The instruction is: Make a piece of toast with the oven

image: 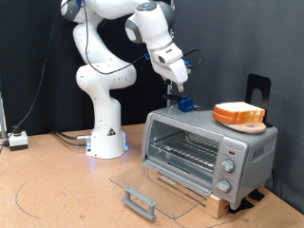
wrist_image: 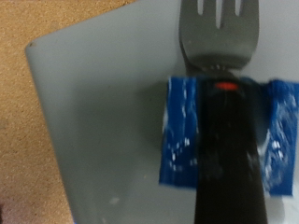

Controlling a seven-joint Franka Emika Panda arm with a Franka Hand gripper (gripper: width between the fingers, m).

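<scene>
The oven (image: 207, 150) sits on a wooden base, its glass door (image: 152, 190) folded down flat and the rack bare. The piece of toast (image: 239, 115) rests on the oven roof, toward the exterior view's right. The gripper (image: 178, 95) hangs over the roof's other end, jaws open above a black-handled fork (wrist_image: 222, 112). Judged step: tool not yet in hand, bread not yet loaded. Reaching the slice calls for carrying the tines across the roof.
</scene>
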